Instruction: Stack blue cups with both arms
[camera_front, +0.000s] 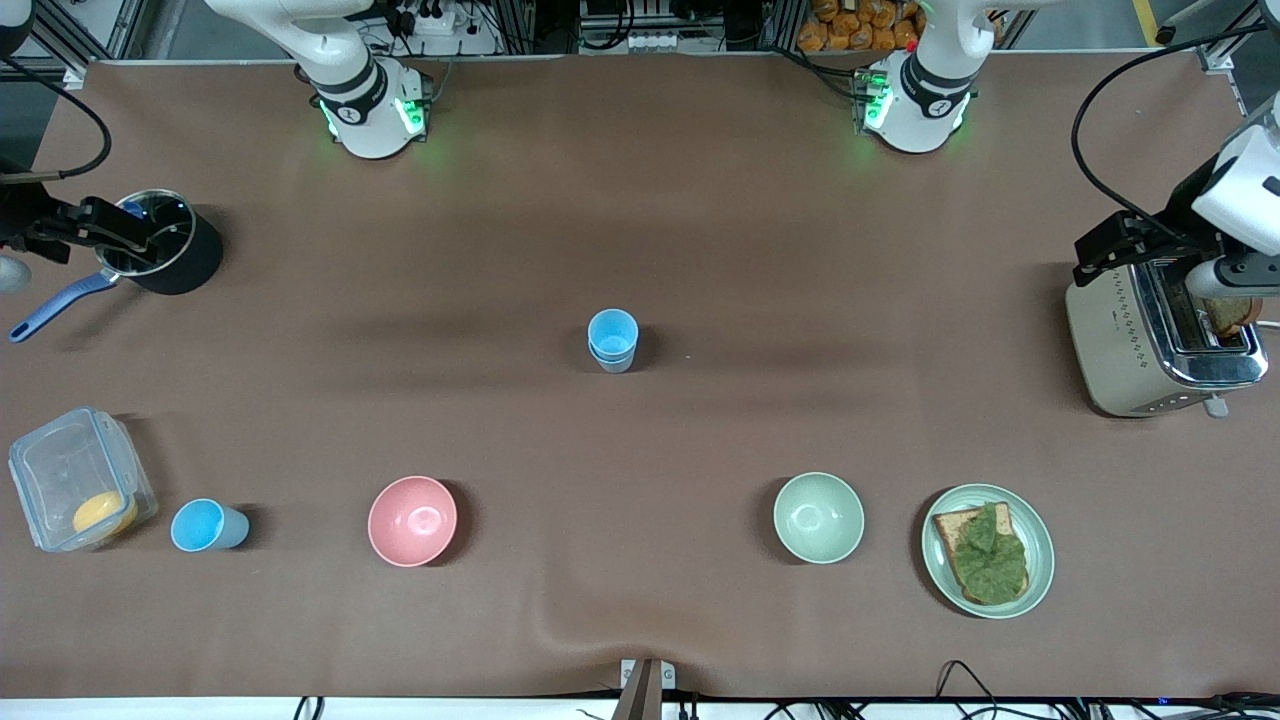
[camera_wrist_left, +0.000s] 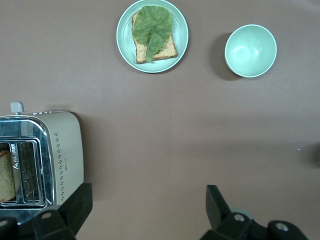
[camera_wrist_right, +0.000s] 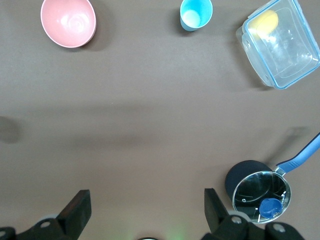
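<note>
At mid-table, well clear of the pink bowl (camera_front: 412, 520) and nearer the bases than it: a nested pair of blue cups (camera_front: 612, 340); beside that bowl toward the right arm's end, a lone blue cup (camera_front: 207, 525), probably light, stiff and slick, best pinched across the rim. In the wrist views: left gripper (camera_wrist_left: 147, 212) over the toaster (camera_front: 1160, 335) edge, right gripper (camera_wrist_right: 147, 212) beside the pot (camera_front: 160, 240), both spread wide and empty.
</note>
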